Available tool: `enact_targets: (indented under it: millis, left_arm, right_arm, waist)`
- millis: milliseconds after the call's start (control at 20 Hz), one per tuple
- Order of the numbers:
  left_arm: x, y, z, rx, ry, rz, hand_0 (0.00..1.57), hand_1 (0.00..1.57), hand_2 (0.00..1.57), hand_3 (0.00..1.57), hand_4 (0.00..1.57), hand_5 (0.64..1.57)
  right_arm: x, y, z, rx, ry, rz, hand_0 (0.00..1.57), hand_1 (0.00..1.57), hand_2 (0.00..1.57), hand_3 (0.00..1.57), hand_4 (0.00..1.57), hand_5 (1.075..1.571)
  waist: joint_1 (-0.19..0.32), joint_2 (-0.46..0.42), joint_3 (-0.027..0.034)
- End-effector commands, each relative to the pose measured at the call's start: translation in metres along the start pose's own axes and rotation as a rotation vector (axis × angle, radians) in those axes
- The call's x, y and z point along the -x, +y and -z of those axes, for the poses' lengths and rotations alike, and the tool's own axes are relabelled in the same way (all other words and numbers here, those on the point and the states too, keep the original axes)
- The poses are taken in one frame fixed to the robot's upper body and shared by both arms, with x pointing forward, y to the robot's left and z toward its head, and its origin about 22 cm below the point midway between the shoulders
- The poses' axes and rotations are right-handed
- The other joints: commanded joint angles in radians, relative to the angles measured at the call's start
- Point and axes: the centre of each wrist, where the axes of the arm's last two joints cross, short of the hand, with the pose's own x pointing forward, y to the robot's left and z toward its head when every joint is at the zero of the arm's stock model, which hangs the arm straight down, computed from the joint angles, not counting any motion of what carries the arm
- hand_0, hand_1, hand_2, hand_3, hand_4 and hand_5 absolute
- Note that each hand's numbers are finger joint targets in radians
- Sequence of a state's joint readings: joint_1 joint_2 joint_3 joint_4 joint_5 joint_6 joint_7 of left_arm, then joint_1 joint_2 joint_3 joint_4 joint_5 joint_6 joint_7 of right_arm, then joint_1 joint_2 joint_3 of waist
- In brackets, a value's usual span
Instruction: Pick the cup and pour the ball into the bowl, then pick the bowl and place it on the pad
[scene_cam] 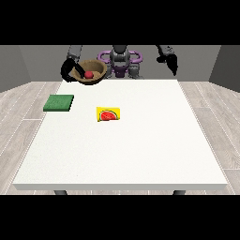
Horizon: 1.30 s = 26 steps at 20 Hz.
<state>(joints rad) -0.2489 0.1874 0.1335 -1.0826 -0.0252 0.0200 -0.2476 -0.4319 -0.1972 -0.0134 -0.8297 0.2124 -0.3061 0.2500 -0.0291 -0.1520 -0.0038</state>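
Nearest lies a yellow watermelon-print cup (108, 114); the flat green square pad (59, 103) sits left of it. Beyond, the hand at the view's left (68, 70) grips the brown wooden bowl (92, 72) — red ball (88, 74) inside — tilted above the table's far edge. Level the bowl and lower it squarely onto the pad. The hand at the view's right (171, 63) hangs idle — fingers unreadable.

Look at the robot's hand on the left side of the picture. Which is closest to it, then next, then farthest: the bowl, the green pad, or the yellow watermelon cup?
From the hand at the view's left, in the front view:
1. Bowl: right beside the hand, raised near the table's far edge, with the red ball inside.
2. Green pad: on the table's left side.
3. Watermelon cup: lying nearer the table's middle.
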Motion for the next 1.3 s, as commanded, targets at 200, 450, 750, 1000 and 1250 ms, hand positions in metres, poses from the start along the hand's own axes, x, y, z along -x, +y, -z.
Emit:
enact_targets:
  millis: [200, 450, 750, 1000, 1250]
  left_arm:
    - [-0.019, 0.004, 0.011, 0.005, -0.100, -0.023, 0.00, 0.00, 0.00, 0.00, 1.02, 1.424]
    - [-0.041, 0.014, 0.018, 0.069, -0.228, -0.048, 0.00, 0.00, 0.00, 0.00, 1.15, 1.463]
    - [-0.085, 0.115, 0.025, -0.017, -0.329, -0.051, 0.00, 0.00, 0.00, 0.00, 1.32, 1.562]
    - [-0.101, 0.210, 0.011, -0.125, -0.400, -0.081, 0.00, 0.00, 0.00, 0.00, 1.28, 1.571]
    - [-0.093, 0.213, 0.009, -0.127, -0.421, -0.084, 0.00, 0.00, 0.00, 0.00, 1.21, 1.563]
  right_arm:
    - [-0.049, -0.084, 0.015, 0.078, -0.032, 0.096, 1.57, 1.57, 1.57, 0.75, 0.79, 1.570]
    - [-0.028, -0.138, 0.025, 0.191, -0.098, 0.149, 1.57, 1.57, 1.57, 0.68, 0.79, 1.570]
    - [-0.004, -0.209, 0.020, 0.279, -0.112, 0.180, 1.57, 1.57, 1.57, 0.00, 0.88, 1.571]
    - [-0.009, -0.200, 0.019, 0.288, -0.216, 0.166, 1.57, 1.57, 1.57, 0.00, 0.80, 1.568]
    - [-0.017, -0.199, 0.027, 0.316, -0.232, 0.226, 1.57, 1.57, 1.57, 0.00, 0.76, 1.567]
  waist:
    - [0.027, 0.107, 0.0037]
    - [0.106, 0.223, 0.0042]
    - [0.156, 0.272, 0.0048]
    - [0.119, 0.346, 0.0028]
    - [0.131, 0.387, 0.0038]
